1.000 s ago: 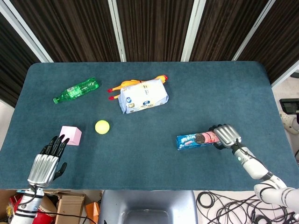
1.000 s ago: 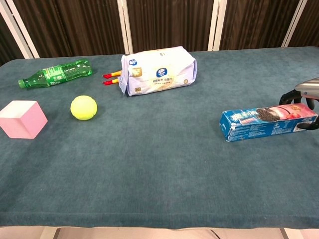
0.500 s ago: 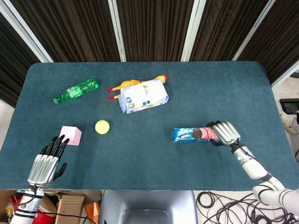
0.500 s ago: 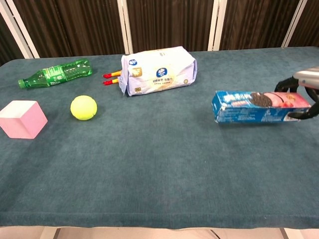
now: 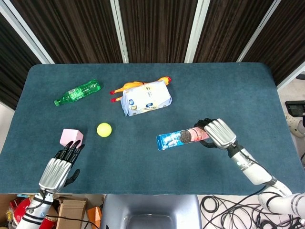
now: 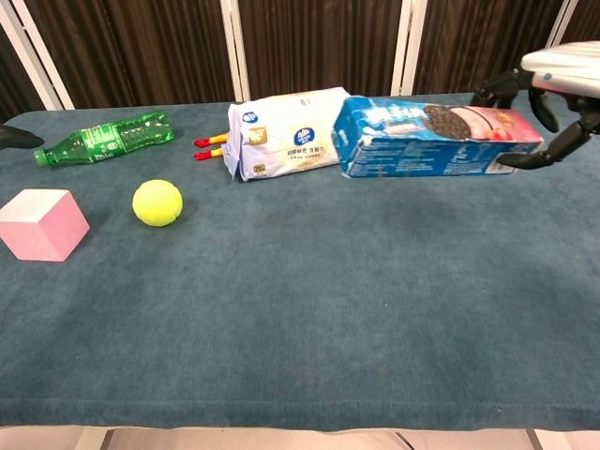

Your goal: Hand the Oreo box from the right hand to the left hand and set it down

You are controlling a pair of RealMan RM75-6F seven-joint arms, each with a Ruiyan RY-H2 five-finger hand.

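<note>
The Oreo box (image 5: 179, 138) is blue with a pink end and hangs lengthwise above the table. My right hand (image 5: 218, 134) grips its pink end, and the blue end points left. The chest view shows the box (image 6: 431, 139) raised high, with the right hand (image 6: 561, 92) at the frame's right edge. At the table's front left edge my left hand (image 5: 59, 168) holds nothing, its fingers extended toward the pink cube. Only a dark fingertip of it shows at the chest view's left edge.
A pink cube (image 5: 71, 138) and a yellow ball (image 5: 104, 130) sit at front left. A green bottle (image 5: 78, 92) lies at back left. A white pack of tissues lies over a rubber chicken (image 5: 138, 85) at back centre.
My right hand has lifted the Oreo box off the table and carried it leftward. My left hand has moved up and slightly right, closer to the pink cube.
</note>
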